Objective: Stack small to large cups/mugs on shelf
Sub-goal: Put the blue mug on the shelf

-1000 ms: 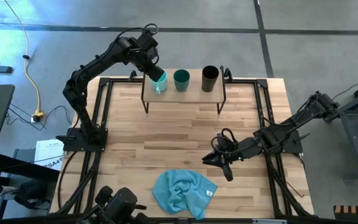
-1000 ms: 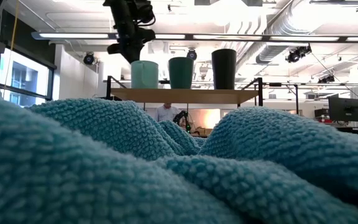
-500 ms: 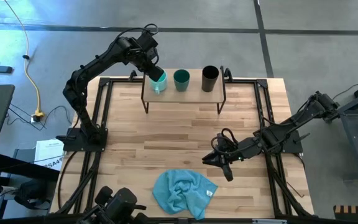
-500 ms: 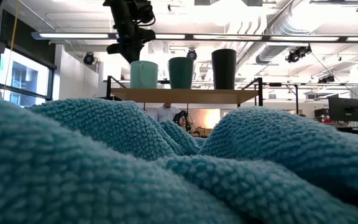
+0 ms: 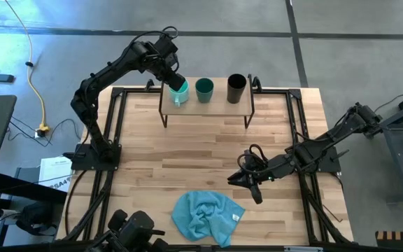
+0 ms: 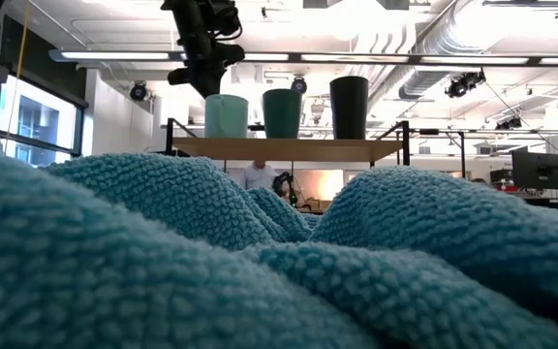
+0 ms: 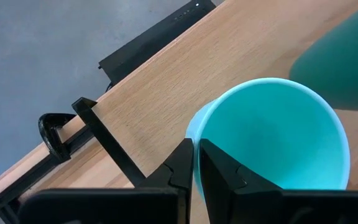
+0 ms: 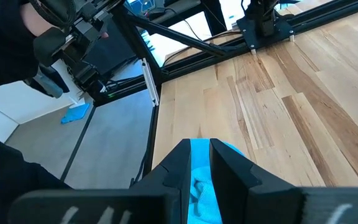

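Observation:
The shelf (image 5: 208, 105) stands at the table's far edge and carries three vessels in a row. From left to right they are the light turquoise mug (image 5: 179, 91), the dark teal cup (image 5: 203, 89) and the tall black cup (image 5: 236, 87). All three stand upright on it in the low view, the mug (image 6: 225, 116) at the left. My left gripper (image 5: 172, 78) is above the shelf's left end, shut on the mug. My right gripper (image 5: 233, 179) is slightly open and empty, low over the table's right half near the blue cloth (image 5: 205, 215). My left gripper pinches the mug's wall at its rim (image 7: 196, 144), on the mug's far left side. One finger (image 7: 219, 168) is inside the mug and the other finger (image 7: 180, 167) is outside. The fingers come from above, pointing down. The mug is upright, its base on the shelf.
The blue cloth lies crumpled near the table's near edge and fills the lower part of the low view (image 6: 260, 262). Black metal frame rails (image 5: 117, 133) run along the table's left and right sides. Bare tabletop (image 5: 201, 150) lies between shelf and cloth.

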You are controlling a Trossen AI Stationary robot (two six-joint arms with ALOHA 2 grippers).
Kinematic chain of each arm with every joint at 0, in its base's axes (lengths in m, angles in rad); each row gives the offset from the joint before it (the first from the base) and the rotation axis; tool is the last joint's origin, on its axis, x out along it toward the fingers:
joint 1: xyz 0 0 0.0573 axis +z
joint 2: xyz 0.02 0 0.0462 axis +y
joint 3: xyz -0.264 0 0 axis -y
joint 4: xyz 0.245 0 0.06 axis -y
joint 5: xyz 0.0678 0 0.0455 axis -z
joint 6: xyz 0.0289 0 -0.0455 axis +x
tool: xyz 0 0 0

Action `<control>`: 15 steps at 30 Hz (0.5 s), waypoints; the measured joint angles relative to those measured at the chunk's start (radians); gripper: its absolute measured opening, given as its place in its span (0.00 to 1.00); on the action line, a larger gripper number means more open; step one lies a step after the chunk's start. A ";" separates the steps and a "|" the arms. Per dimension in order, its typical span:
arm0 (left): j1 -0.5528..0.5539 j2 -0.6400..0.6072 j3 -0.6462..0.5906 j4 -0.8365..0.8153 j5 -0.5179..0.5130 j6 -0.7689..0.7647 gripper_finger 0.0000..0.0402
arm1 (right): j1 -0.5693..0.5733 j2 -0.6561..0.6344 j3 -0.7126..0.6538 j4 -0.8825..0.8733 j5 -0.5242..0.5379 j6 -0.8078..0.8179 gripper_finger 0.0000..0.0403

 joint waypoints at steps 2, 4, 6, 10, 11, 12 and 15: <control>0.000 0.000 0.000 0.002 0.000 -0.005 0.04 | 0.000 0.000 0.000 -0.003 0.000 0.000 0.12; 0.000 0.000 0.000 0.002 -0.001 -0.011 0.04 | 0.005 0.000 0.000 -0.006 0.000 0.001 0.12; 0.000 0.000 0.000 0.002 -0.011 -0.023 0.04 | 0.012 0.000 0.000 -0.008 0.000 0.001 0.12; 0.000 0.000 0.000 0.002 -0.016 -0.029 0.04 | 0.026 0.000 0.000 -0.013 0.012 0.003 0.12; 0.000 0.000 0.000 0.002 -0.016 -0.031 0.04 | 0.029 0.000 0.000 -0.014 0.016 0.003 0.12; 0.000 0.000 0.000 0.002 -0.017 -0.033 0.04 | 0.031 0.000 0.000 -0.014 0.016 0.003 0.12; 0.000 0.000 0.000 0.002 -0.019 -0.037 0.04 | 0.032 0.000 0.000 -0.013 0.016 0.003 0.12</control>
